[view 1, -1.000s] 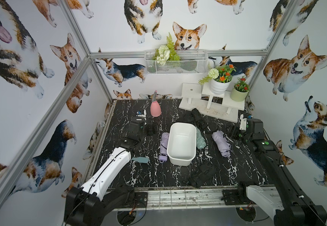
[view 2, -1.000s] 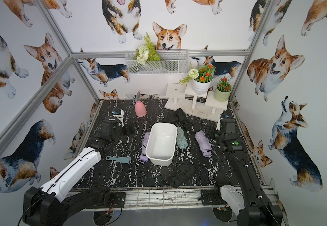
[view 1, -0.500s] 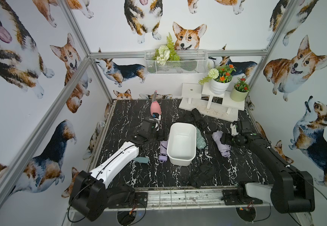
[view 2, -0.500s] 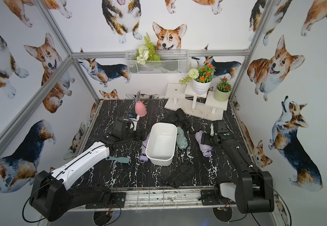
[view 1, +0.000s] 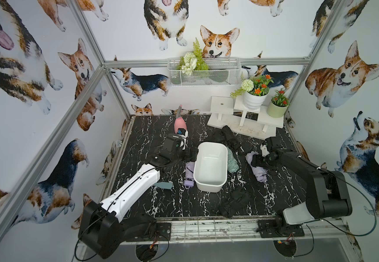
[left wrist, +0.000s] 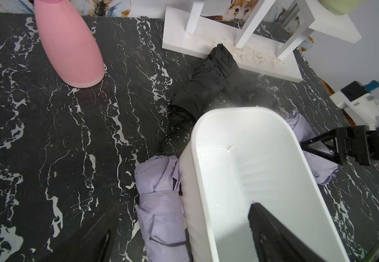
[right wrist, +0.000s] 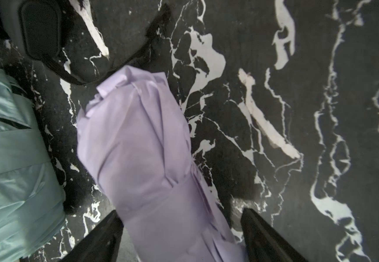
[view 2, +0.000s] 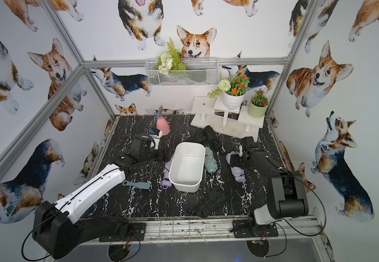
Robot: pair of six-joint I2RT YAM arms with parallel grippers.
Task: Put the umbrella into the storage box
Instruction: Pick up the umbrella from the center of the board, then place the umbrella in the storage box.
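While both arms stretch inward over a black marble-look tabletop (view 1: 138, 140) veined in white, folded umbrellas lie around a white tub. Near the left edge lies a flat teal tool (view 1: 164, 185). Toward the far edge stands a smooth, bell-shaped pink vase (view 1: 179, 123).

The left gripper (left wrist: 179, 220) hangs with its jaws wide. One black finger is over the tub's inside and the other over bare tabletop, so it straddles the left lilac umbrella (left wrist: 161, 215). That umbrella is soft creased cloth and lies against the tub's left wall.

The storage box (view 1: 210, 171) sits mid-tabletop: glossy white plastic, rectangular, with rounded corners and a rolled rim. A satiny mint umbrella (view 1: 232, 162) lies against its right wall. A black umbrella (view 1: 228, 135) lies behind the box, at the foot of a white stepped stand (view 1: 221, 106) in the far right corner. A second black umbrella (view 1: 235, 200), crumpled, lies near the front edge.

Further right, the right lilac umbrella (right wrist: 138, 147) lies on the tabletop, outside the box. The right gripper (right wrist: 180, 212) is spread astride it, not clamped: a gap shows beside one finger.
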